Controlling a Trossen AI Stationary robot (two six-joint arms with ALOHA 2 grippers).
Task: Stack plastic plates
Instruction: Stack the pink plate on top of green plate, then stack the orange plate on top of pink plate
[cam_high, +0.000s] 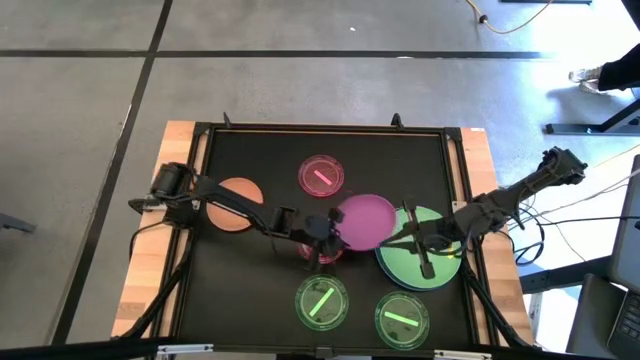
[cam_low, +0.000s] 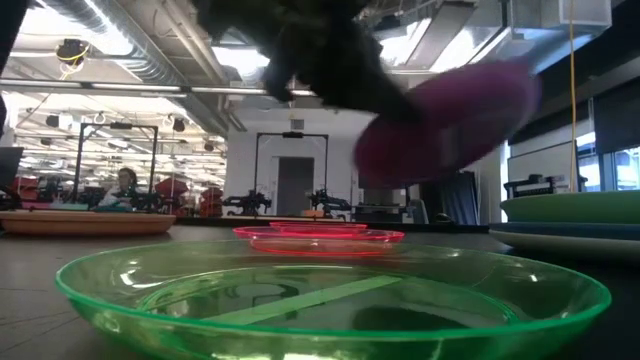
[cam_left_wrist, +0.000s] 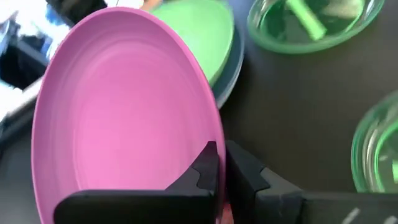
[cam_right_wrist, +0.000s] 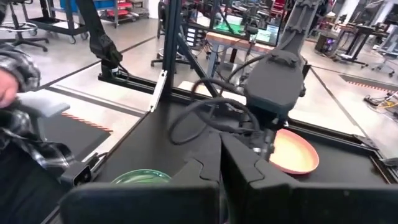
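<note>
left gripper (cam_high: 333, 240) clamped on the rim of the purple plate (cam_high: 366, 221), holding it tilted beside the green plate (cam_high: 415, 263). right gripper (cam_high: 428, 268) over the green plate, fingers pressed together on nothing.

A robotics lab on an open industrial floor: beyond the black-topped table (cam_high: 250, 140), polished concrete (cam_high: 80, 100), exposed ceiling ducts (cam_low: 110, 45) and strip lighting, more arm rigs (cam_low: 320, 200) on benches, and a seated person (cam_low: 125, 185) at a workstation.
</note>
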